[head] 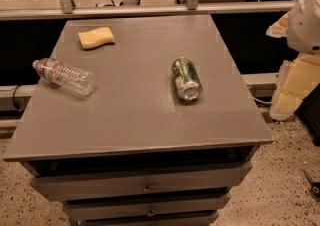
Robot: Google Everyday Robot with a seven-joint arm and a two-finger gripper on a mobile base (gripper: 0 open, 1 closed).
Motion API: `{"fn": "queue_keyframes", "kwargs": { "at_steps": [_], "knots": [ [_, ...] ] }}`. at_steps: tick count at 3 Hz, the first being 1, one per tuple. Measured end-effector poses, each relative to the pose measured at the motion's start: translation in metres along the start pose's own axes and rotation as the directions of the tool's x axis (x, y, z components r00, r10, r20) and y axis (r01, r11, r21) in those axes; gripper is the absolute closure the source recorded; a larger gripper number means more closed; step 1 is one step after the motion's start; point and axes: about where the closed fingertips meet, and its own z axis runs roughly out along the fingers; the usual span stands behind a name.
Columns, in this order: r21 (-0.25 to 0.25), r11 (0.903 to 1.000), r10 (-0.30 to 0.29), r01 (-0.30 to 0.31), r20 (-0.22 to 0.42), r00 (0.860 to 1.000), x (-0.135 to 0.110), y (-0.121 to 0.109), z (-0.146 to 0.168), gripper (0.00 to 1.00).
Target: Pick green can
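Nearest of all, the stacked grey drawers (pixel 145 182) sit under the front edge of the flat grey tabletop (pixel 130 125). A little farther back lies the small green-and-white patterned aluminium can (pixel 186 78). It is on its side, right of the tabletop's middle, with 1 shiny silver end turned toward the front edge and its body running away from it. My gripper (pixel 292 87) hangs off the tabletop, well to the right of the green can and apart from it. It is fully open.

The main danger, as I judge it, is rolling. The can rests on its round flank, so a touch on 1 side before the other could send it sideways, perhaps toward the right edge, which is its nearer edge. Closing across the slick silver ends could let it slip out, and a hard squeeze may dent the thin wall.

The other 2 things should not interfere. The clear ribbed plastic bottle (pixel 64 76) lies well left of the can, and the yellow sponge (pixel 96 37) sits farther back and to the left of it.

The can's body is mottled green with pale flecks, and its near end gleams.
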Motion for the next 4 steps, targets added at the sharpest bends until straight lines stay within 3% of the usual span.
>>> {"fn": "queue_keyframes", "kwargs": {
  "at_steps": [1, 2, 3, 4],
  "knots": [
    [0.000, 1.0000, 0.000, 0.000, 0.000, 1.000, 0.000, 0.000, 0.000, 0.00],
    [0.007, 0.9990, 0.044, -0.045, 0.052, 0.998, -0.011, -0.021, 0.020, 0.00],
    [-0.024, 0.9819, 0.189, -0.188, 0.113, 0.975, -0.023, -0.062, 0.064, 0.00],
    [-0.054, 0.9437, 0.331, -0.326, 0.147, 0.932, -0.042, -0.097, 0.084, 0.00]
  ]
}}
